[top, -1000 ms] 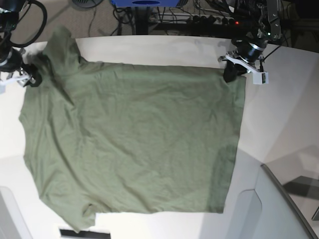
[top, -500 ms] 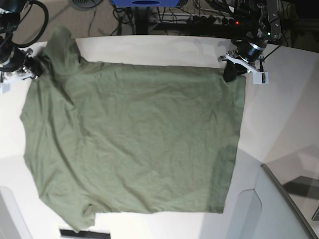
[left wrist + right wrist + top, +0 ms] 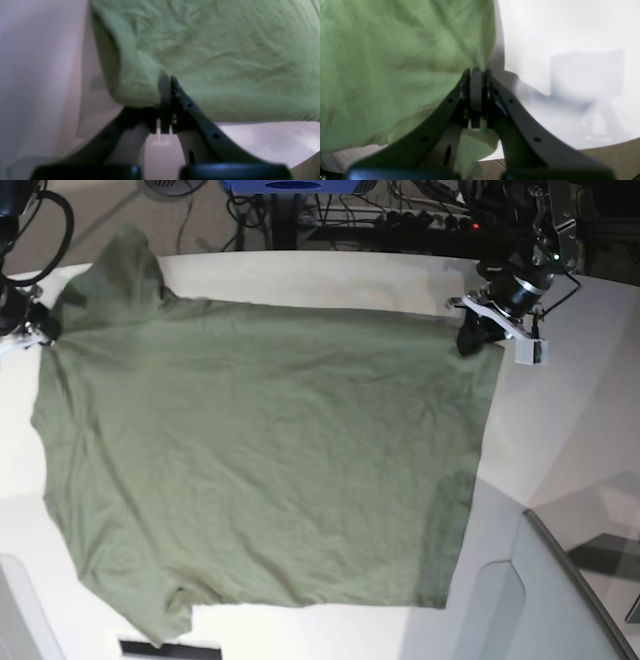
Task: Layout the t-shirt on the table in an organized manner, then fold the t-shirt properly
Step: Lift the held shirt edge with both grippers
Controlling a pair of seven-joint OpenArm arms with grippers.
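Fingers of both arms pinch the t-shirt [image 3: 260,460] over the table [image 3: 560,410], cables [image 3: 400,215] behind.

Robotics lab: cable tangle [image 3: 400,215] behind white table [image 3: 580,410].

Your left gripper [image 3: 470,340] sits low at the far right of the base view, jaws pinched tight on the t-shirt [image 3: 260,460] corner. Your right gripper [image 3: 45,340] is at the far left edge, also low, jaws clamped on the cloth. Both wrists angle inward toward each other, arms spread wide apart.
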